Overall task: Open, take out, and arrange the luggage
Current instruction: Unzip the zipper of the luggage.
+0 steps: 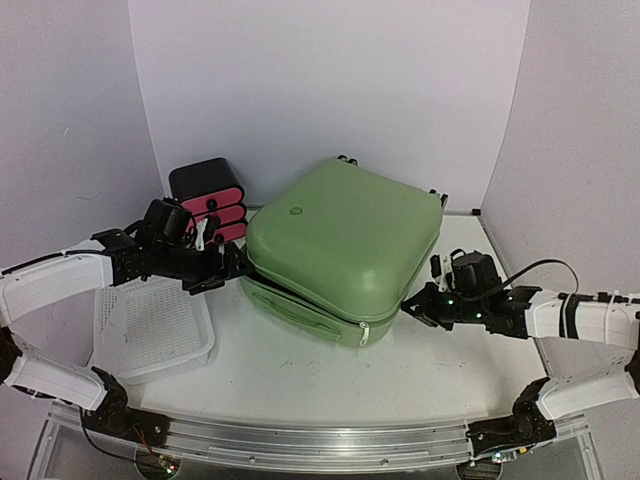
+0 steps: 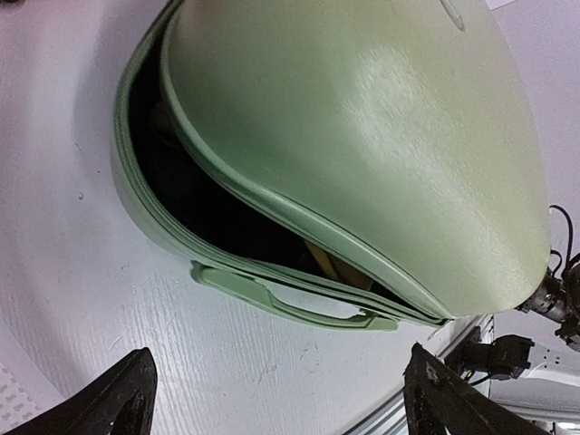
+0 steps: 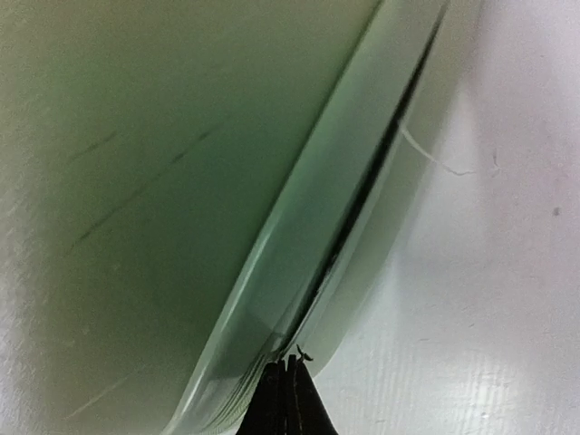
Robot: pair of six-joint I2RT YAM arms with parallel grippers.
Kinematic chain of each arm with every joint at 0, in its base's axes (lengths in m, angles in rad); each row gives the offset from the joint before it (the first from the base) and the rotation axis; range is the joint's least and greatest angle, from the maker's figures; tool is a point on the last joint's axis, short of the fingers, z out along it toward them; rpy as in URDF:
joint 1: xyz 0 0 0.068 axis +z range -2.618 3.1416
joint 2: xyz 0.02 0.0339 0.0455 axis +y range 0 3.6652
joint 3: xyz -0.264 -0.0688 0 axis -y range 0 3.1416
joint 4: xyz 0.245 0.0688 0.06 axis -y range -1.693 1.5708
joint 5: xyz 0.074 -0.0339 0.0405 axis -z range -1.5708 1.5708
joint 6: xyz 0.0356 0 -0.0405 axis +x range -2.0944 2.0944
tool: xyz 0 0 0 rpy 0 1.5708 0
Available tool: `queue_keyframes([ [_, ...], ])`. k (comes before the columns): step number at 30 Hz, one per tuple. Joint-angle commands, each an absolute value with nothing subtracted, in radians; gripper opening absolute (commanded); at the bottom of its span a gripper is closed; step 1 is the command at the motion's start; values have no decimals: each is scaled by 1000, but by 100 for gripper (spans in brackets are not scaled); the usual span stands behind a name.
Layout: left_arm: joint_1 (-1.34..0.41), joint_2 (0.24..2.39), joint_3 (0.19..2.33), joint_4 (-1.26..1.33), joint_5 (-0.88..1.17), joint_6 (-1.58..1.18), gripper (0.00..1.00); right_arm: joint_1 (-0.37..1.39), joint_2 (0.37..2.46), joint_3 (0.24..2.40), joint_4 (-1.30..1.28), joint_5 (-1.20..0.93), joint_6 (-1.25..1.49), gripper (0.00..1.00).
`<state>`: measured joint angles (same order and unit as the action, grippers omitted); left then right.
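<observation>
Green luggage (image 1: pixel 345 245), centre of the overhead frame: one piece only? — DESK

One piece, lying flat on the white table (image 1: pixel 300 380), lid ajar along the near edge. The left wrist view shows a dark gap under the lid and one carry handle (image 2: pixel 281 304) just below it. Black wheels (image 1: pixel 347 158) show at two spots on the far edge. — PHOTOGRAPHER

And the arms? — DESK

Two. The left gripper (image 1: pixel 232 272) stands close to the case's left corner, jaws spread wide with nothing between them (its two fingertips sit in the bottom corners of its own view). The right gripper (image 1: pixel 405 303) is at the case's lower right corner, jaws pressed together right at the seam. Whether they pinch anything there cannot be told. — PHOTOGRAPHER

Anything else in frame? — DESK

One black drawer box (image 1: pixel 207 200) with three pink fronts, upper left, just beside the case. One white perforated basket (image 1: pixel 150 325), lower left, beside the left arm. — PHOTOGRAPHER
</observation>
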<state>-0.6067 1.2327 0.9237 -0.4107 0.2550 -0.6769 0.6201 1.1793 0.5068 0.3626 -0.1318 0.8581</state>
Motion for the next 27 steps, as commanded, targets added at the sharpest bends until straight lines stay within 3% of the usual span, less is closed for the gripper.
queue_keyframes([
  [1, -617, 1162, 837, -285, 305, -767, 94, 669, 1125, 499, 459, -158, 871, 5],
  [4, -637, 1144, 789, -238, 315, -805, 90, 716, 1059, 446, 455, -134, 864, 17],
  [12, -712, 1215, 747, -106, 327, -894, 86, 1049, 1034, 385, 493, 128, 1003, 34],
  [18, -712, 1247, 707, -4, 330, -971, 86, 1196, 1121, 386, 628, 263, 1049, 39],
  [27, -712, 1249, 696, -4, 331, -974, 86, 1207, 1250, 389, 859, 355, 1065, 42],
])
